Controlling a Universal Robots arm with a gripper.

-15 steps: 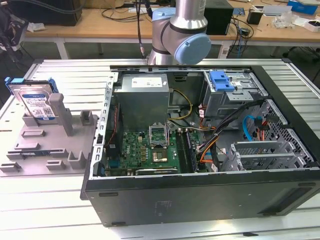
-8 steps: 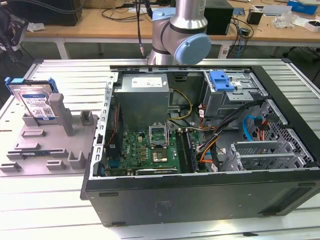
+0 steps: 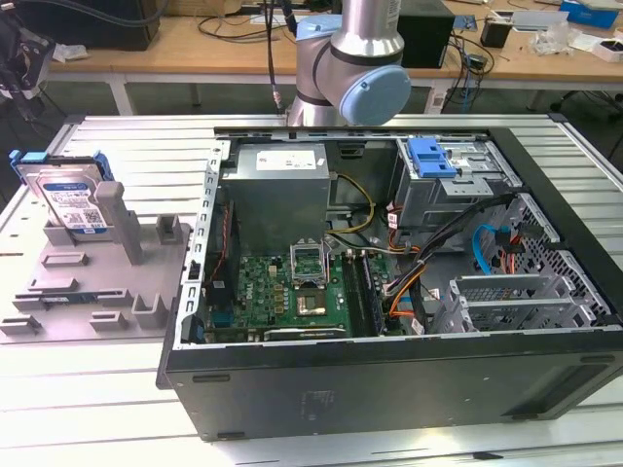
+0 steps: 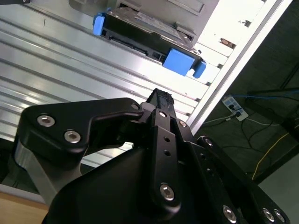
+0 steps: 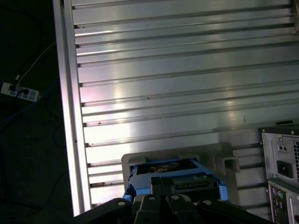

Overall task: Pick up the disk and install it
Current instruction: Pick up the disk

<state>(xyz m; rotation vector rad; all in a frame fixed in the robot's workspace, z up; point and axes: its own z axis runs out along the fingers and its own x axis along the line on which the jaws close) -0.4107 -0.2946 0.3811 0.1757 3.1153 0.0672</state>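
Blue-bracketed silver disk (image 3: 70,197), tilted on edge in grey fixture (image 3: 97,287), exterior view's left

Silver-grey hard drive in blue bracket (image 5: 174,166), partly hidden behind black gripper (image 5: 168,200); grey-and-blue robot arm (image 3: 358,68) cut off by picture edge.

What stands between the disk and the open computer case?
In the exterior view, the upright post and low blocks of the grey holder stand between the disk and the computer case.

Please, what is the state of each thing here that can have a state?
Disk: standing on edge in the grey holder, not installed.
Computer case: lying on its side, open, inside uncovered.
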